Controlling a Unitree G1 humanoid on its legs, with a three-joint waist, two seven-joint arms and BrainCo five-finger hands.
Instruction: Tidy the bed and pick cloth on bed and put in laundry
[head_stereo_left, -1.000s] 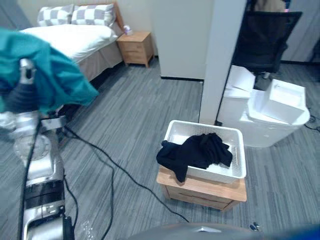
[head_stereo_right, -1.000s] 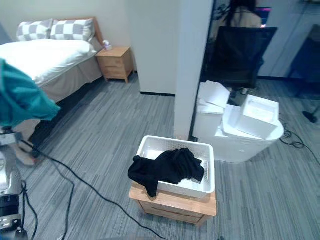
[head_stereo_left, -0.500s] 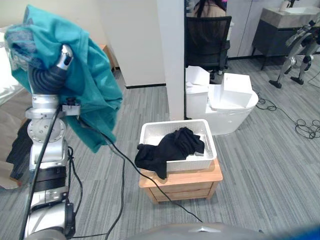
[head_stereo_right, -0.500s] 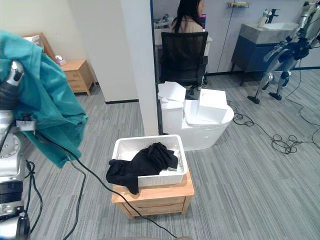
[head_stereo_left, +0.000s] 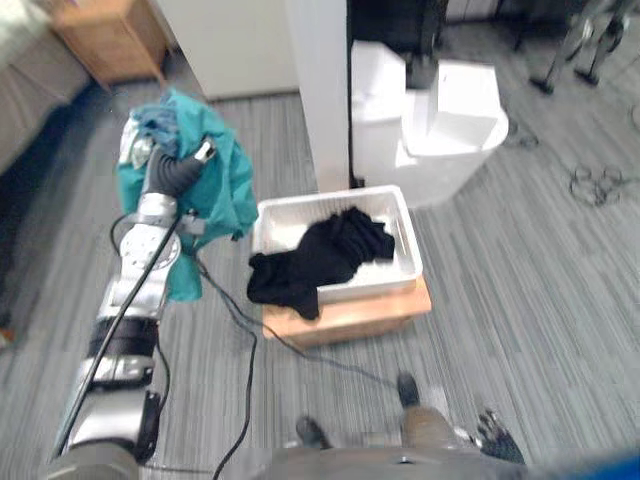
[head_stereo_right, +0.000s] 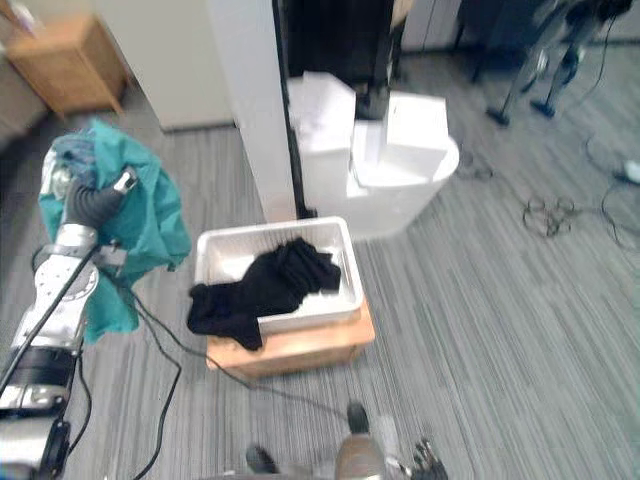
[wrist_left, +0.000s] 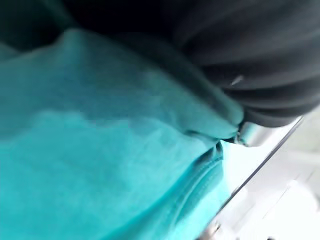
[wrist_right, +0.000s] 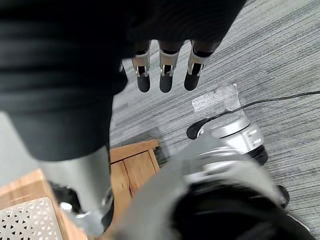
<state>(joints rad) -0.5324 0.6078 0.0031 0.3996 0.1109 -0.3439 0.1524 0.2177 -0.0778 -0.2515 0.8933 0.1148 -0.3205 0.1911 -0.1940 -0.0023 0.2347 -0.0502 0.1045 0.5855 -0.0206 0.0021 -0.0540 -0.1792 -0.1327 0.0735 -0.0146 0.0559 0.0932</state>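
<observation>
Teal cloth (head_stereo_left: 218, 185) drapes the left hand (head_stereo_left: 134, 152) near the white basket (head_stereo_left: 408, 240).

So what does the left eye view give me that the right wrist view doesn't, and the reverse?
Left eye view: the teal cloth hanging beside the white perforated plastic basket, the black cloth spilling over its rim, and white boxes behind. Right wrist view: the right robot hand up close, fingers straight above grey striped carpet. Both: that basket, its low wooden stand and the carpet.
</observation>
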